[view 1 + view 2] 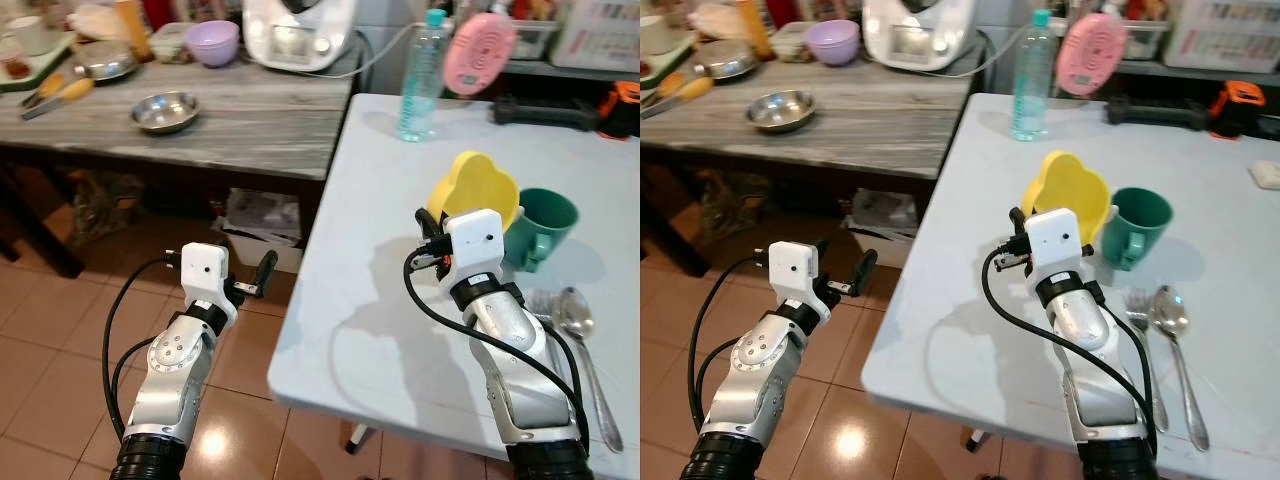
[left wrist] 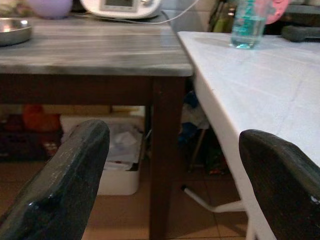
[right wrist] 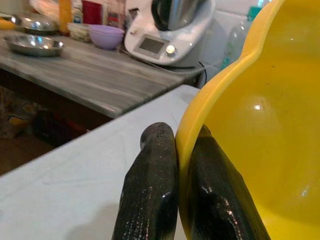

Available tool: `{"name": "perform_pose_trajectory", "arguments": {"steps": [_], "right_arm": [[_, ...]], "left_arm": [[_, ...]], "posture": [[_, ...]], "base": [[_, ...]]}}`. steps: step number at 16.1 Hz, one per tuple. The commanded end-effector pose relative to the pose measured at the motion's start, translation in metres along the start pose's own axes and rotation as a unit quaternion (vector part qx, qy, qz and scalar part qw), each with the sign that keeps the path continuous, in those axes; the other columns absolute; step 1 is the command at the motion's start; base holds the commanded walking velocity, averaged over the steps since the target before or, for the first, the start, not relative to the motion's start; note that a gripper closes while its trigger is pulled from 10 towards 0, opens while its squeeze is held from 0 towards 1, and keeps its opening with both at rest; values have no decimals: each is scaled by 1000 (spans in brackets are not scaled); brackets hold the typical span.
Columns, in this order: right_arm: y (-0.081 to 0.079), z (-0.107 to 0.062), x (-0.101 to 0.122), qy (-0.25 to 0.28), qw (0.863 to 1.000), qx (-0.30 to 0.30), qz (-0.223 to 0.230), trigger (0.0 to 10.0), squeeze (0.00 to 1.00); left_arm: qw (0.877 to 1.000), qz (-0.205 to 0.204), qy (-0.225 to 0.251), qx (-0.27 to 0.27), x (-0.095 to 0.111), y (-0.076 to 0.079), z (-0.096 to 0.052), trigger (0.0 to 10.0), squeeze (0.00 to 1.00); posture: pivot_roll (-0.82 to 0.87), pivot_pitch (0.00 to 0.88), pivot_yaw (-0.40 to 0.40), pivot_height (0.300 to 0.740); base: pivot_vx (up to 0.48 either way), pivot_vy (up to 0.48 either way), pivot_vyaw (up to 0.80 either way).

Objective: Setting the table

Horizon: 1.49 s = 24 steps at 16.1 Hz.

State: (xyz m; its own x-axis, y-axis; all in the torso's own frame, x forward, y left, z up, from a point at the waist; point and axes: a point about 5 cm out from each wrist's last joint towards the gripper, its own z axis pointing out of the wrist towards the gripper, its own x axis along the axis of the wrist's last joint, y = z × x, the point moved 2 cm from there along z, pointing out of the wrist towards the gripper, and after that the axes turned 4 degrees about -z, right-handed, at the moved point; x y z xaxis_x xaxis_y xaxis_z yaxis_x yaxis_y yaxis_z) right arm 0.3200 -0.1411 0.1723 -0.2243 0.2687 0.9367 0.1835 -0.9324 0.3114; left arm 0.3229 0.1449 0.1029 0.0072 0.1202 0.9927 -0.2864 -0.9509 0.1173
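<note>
A yellow bowl [image 1: 478,190] with a wavy rim hangs tilted above the white table [image 1: 380,200]. My right gripper [image 1: 432,222] is shut on the bowl's rim; in the right wrist view both black fingers [image 3: 155,175] pinch the yellow bowl [image 3: 260,115]. A green mug [image 1: 540,225] stands just right of the bowl. A fork [image 1: 543,310] and a spoon [image 1: 580,330] lie side by side on the table near its front right. My left gripper [image 1: 262,275] hangs open over the floor, left of the table edge.
A clear water bottle [image 1: 420,80] and a pink round item [image 1: 478,50] stand at the table's far side. A grey wooden counter [image 1: 230,120] to the left carries a steel bowl [image 1: 165,110], a purple bowl [image 1: 213,42] and a white appliance [image 1: 300,30]. Tiled floor lies below.
</note>
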Motion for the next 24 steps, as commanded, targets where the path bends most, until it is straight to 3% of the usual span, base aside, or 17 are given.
{"name": "perform_pose_trajectory", "arguments": {"steps": [1, 15, 24], "right_arm": [[0, 3, 6, 14, 1000, 4, -5, 10000, 0], [-3, 4, 0, 7, 1000, 4, -5, 10000, 0], [-2, 4, -3, 6, 1000, 1, -8, 10000, 0]], "left_arm": [[1000, 8, -3, 3, -1, -3, -2, 10000, 0], [1000, 19, -11, -1, -4, -3, -3, 10000, 0], [999, 32, -9, -18, -7, 4, -4, 10000, 0]], "posture": [[-42, 57, 41, 740], [-33, 59, 46, 740], [-34, 61, 47, 740]], "base": [[0, 326, 0], [0, 330, 0], [0, 358, 0]]}}
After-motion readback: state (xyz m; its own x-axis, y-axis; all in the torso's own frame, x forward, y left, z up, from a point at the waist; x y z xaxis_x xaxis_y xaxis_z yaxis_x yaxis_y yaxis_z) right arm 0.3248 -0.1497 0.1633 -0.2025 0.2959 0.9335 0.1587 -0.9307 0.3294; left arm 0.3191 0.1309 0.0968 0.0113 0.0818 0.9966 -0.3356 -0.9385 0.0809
